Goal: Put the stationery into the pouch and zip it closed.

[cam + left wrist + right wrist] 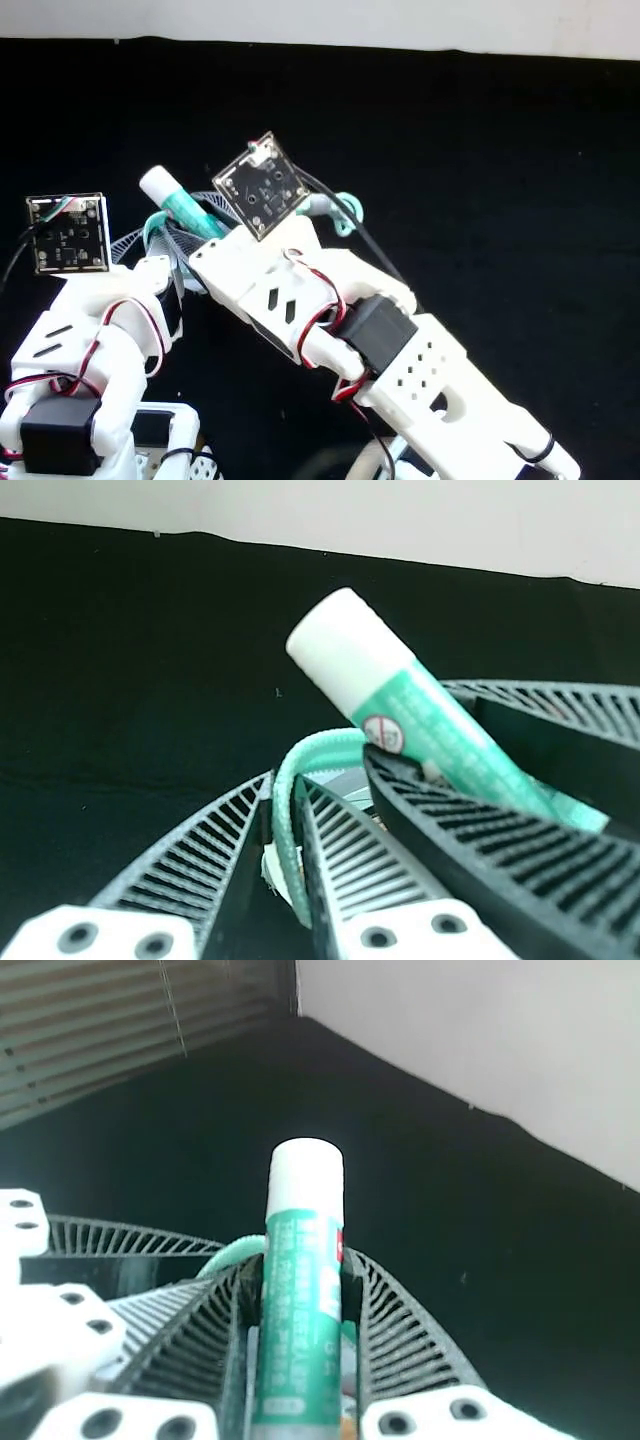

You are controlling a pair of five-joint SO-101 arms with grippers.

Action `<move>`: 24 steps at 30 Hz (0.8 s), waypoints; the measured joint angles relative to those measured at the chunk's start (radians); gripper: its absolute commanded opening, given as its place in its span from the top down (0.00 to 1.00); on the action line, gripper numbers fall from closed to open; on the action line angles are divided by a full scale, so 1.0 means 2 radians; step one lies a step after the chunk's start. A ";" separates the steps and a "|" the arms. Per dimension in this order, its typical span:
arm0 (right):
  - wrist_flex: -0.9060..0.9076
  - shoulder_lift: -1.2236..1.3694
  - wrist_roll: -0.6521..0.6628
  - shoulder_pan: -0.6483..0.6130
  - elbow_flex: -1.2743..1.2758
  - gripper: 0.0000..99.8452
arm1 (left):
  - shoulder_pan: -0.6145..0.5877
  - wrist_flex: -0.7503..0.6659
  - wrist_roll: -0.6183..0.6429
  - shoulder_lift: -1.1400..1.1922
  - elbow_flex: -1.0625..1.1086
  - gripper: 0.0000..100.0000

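Loading step, by the look of it: stationery lifted clear of the table, not yet in the pouch, zip not yet closed. Near left, ribbed-fingered left gripper (288,792) pinched shut on the teal rim of the pouch's open mouth; pouch body itself hard to pick out against the black table (500,150). Just right of it and slightly farther, right gripper (300,1260) clamped tight on a teal glue stick with a white cap (298,1310), gripped mid-barrel, cap tilted up towards the far left. Calls next for lowering the stick base first into the pouch mouth, then releasing. Smooth, rigid, round barrel; likely to slip or roll if gripped loosely.
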 measured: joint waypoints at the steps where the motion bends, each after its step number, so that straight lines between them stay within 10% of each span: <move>1: 0.012 0.000 0.000 0.000 -0.007 0.99 | 0.000 0.000 0.000 0.000 0.000 0.99; 24: 0.284 0.001 0.076 0.012 -0.189 0.99 | 0.019 -0.001 -0.002 0.001 -0.001 0.99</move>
